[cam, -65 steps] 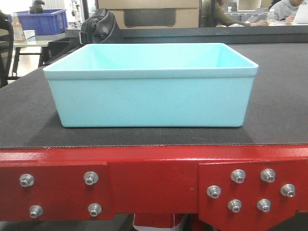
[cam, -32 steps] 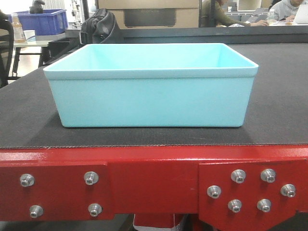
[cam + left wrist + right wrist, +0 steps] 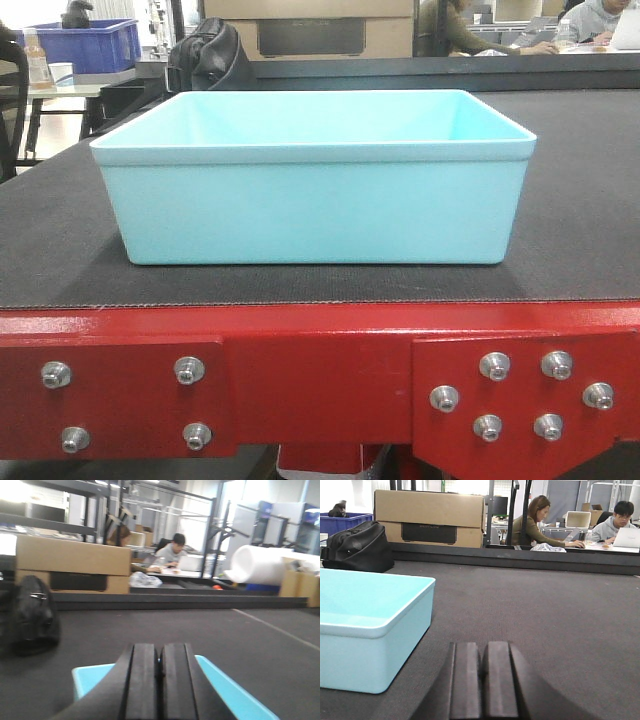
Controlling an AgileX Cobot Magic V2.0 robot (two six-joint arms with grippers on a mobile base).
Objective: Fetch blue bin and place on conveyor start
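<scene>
The blue bin [image 3: 315,200] is a pale turquoise tub standing upright and empty on the conveyor start, a dark textured belt [image 3: 580,230] with a red bolted frame [image 3: 320,380]. No gripper shows in the front view. My left gripper [image 3: 160,652] is shut, pads together, hovering above the bin [image 3: 235,697], whose rim shows on both sides of the fingers. My right gripper [image 3: 484,650] is shut and empty, low over the belt [image 3: 545,615], to the right of the bin [image 3: 370,640] and apart from it.
A black bag [image 3: 360,545] lies at the belt's far left edge. A cardboard box [image 3: 430,517] and a dark blue crate [image 3: 85,45] stand beyond the belt. People sit at desks [image 3: 535,522] behind. Silver bolts [image 3: 495,366] stud the frame.
</scene>
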